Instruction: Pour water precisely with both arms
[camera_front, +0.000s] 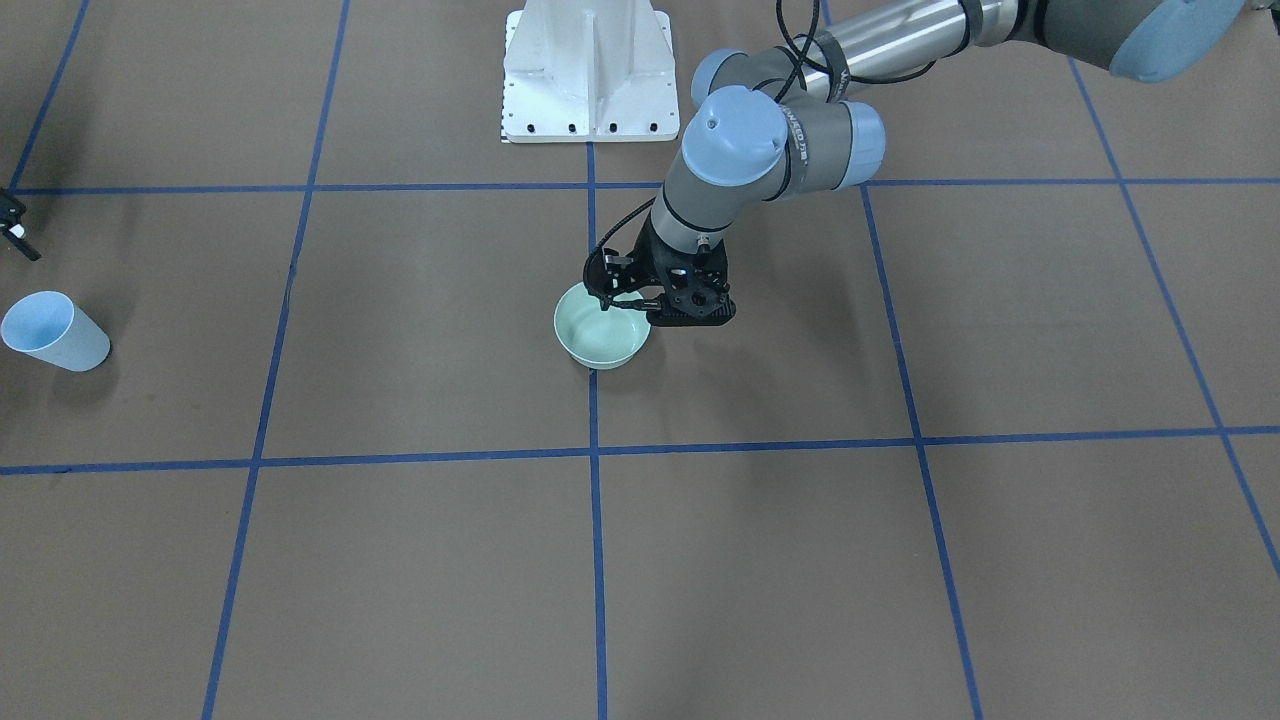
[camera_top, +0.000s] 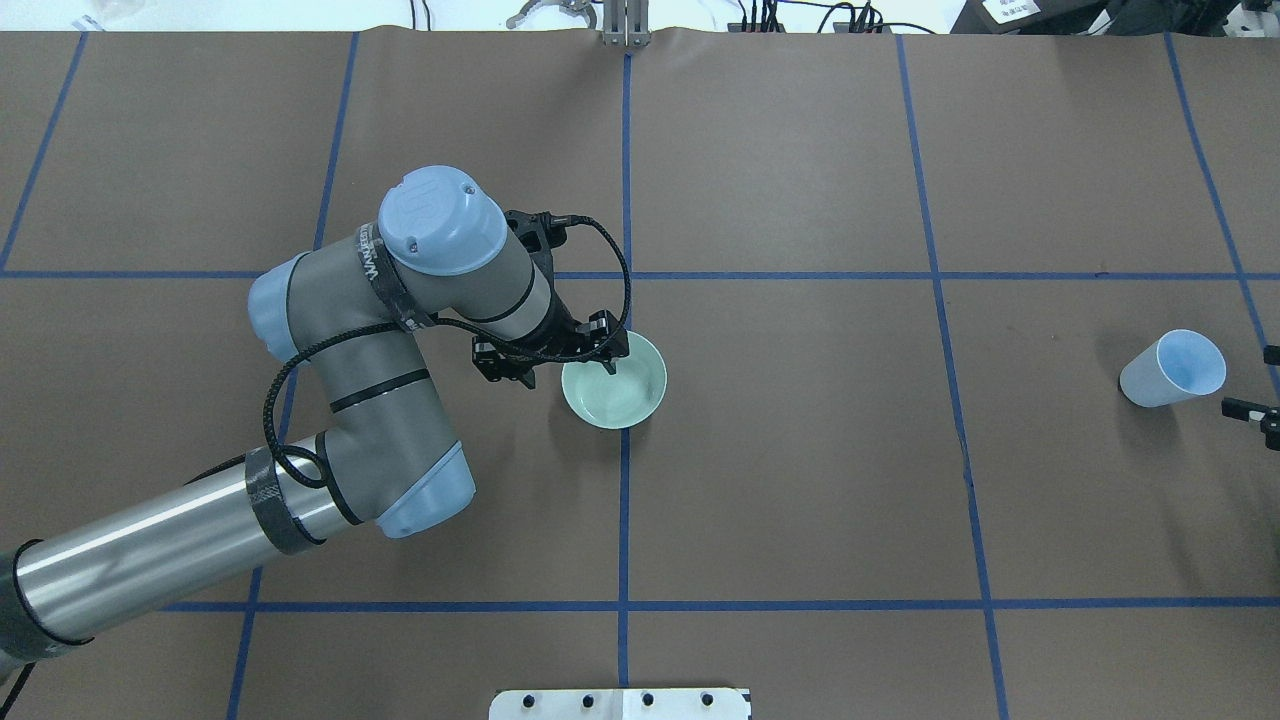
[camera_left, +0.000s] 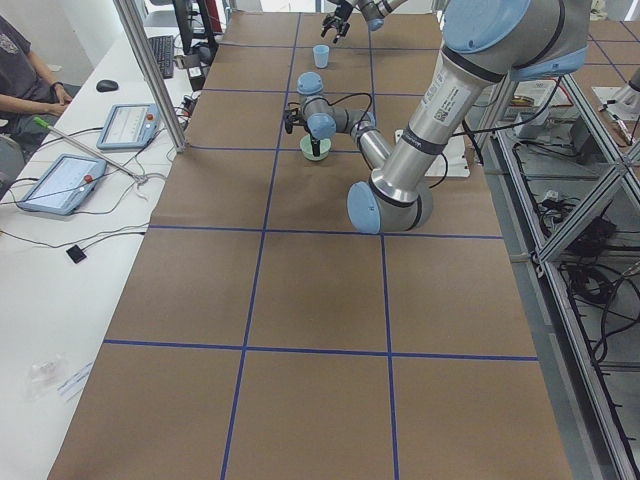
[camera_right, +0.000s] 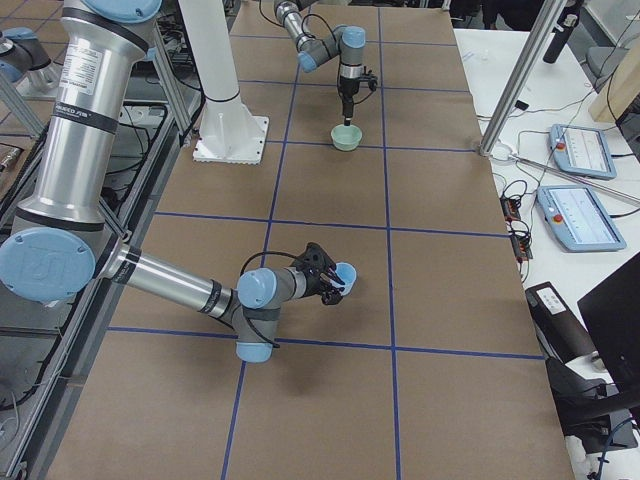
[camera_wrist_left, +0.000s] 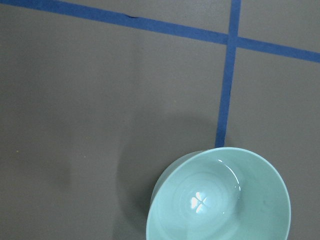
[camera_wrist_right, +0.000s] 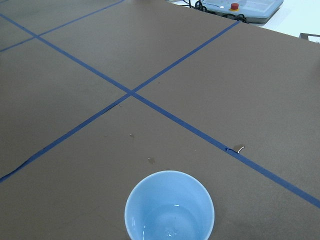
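Note:
A mint-green bowl (camera_top: 625, 392) stands on the brown table near the middle, and also shows in the front view (camera_front: 600, 338) and the left wrist view (camera_wrist_left: 225, 200). My left gripper (camera_top: 568, 372) hangs over the bowl's rim on my left side. Its jaws are apart, both fingers above the bowl's rim. A light blue cup (camera_top: 1172, 368) stands far to my right. The right wrist view shows the cup (camera_wrist_right: 169, 207) with water (camera_wrist_right: 170, 229) as faint glints at its bottom. My right gripper (camera_top: 1260, 381) is open beside the cup, not touching it.
The white bolted pedestal (camera_front: 588, 70) stands at the table's robot side. Blue tape lines (camera_top: 625, 520) divide the brown cover into squares. An operators' bench with tablets (camera_left: 60, 185) and a metal post (camera_left: 150, 70) runs along the far side.

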